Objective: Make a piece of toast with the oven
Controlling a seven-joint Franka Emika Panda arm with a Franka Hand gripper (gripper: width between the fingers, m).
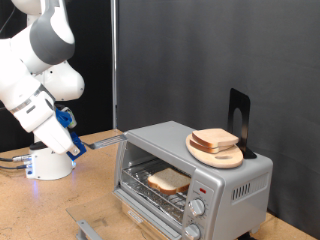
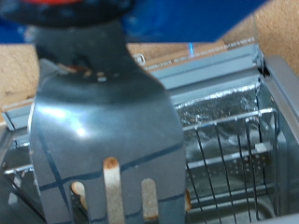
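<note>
Gripper: blue fingers closed on the spatula's handle.
Spatula (image 2: 103,140): a slotted metal blade is seen extending forward from the hand.
Oven (image 1: 195,175): ahead, past the blade tip, door open.
Piece of toast (image 1: 168,180): laid flat on the wire rack (image 2: 224,154) inside.

1. The oven (image 1: 195,170) is a small silver-grey box low at the exterior view's right; its door hangs open, with two round knobs on its front panel
2. The toast (image 1: 168,180) lies flat on the wire rack inside, pale with a brown crust
</note>
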